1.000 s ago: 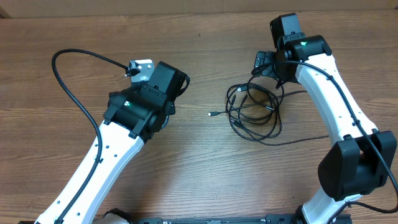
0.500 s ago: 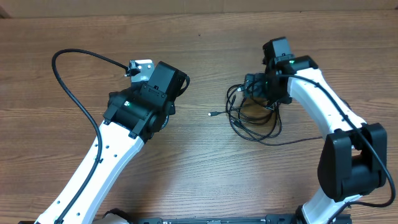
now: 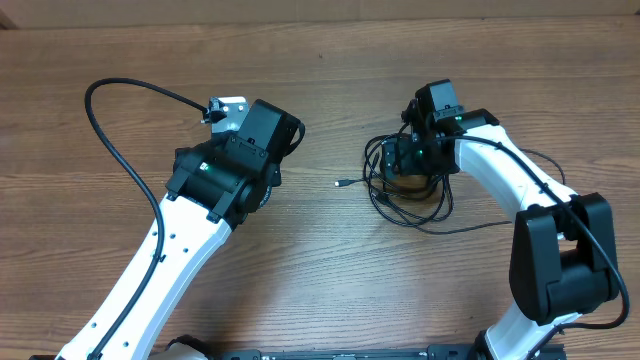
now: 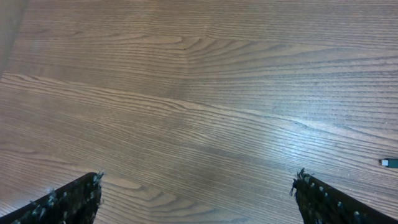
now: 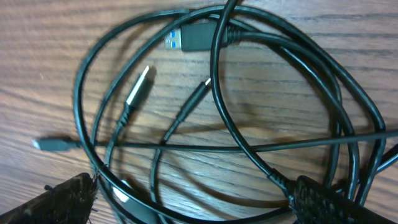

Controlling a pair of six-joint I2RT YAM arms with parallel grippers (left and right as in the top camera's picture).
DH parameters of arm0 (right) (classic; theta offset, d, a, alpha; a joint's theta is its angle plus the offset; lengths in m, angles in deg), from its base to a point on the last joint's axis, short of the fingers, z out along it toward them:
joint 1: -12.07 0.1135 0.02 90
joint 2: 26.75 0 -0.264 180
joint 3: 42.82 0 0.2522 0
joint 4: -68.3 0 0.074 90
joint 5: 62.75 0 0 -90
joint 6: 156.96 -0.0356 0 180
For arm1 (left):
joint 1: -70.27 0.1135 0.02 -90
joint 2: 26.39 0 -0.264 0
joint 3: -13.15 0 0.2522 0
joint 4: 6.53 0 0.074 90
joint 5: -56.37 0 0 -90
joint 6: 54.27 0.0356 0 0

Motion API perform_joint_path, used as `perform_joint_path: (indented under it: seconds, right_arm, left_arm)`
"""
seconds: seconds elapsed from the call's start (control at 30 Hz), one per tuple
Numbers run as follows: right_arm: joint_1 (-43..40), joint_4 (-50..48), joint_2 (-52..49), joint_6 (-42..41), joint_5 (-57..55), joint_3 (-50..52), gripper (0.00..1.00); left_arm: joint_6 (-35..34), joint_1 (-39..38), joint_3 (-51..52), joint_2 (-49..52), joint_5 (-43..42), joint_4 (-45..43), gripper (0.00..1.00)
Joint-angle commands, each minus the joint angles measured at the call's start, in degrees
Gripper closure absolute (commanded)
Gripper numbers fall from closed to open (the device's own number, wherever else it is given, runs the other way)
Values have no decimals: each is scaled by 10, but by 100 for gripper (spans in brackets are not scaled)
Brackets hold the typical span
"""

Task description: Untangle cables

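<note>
overhead: top-down, far | left wrist: table [image 4: 199, 93], near | right wrist: cables [image 5: 196, 38], nearest, shared with overhead

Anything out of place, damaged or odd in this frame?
Nothing damaged or spilled. The cables lie looped over each other in one tangled pile below the open right gripper, with plug ends loose inside the loops. One small plug end sticks out left of the pile, alone on the table.

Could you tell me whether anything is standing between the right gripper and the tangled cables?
Nothing visible does. The right gripper hangs open directly over the cables, its fingers apart on either side of the coil. Between them the wrist view shows only the cords themselves and bare table.
</note>
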State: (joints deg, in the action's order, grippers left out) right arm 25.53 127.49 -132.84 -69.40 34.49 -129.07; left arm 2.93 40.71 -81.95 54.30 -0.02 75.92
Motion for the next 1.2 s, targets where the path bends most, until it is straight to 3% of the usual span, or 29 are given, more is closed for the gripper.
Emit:
perform_joint_path:
  seconds: [0.0,0.3,0.8,0.9,1.17]
  right_arm:
    - [-10,-11,7,102,3,5,0]
    - [-29,-36,0,220,22,5,0]
    - [-40,-73,-66,224,29,5,0]
    - [-40,-77,-66,218,29,5,9]
    - [-40,-77,-66,217,30,5,53]
  left_arm:
    - [7,4,1,-4,-2,1,0]
    - [12,4,1,-4,-9,3,0]
    - [12,4,1,-4,-9,2,0]
    - [12,4,1,-4,-9,3,0]
    - [12,4,1,-4,-9,2,1]
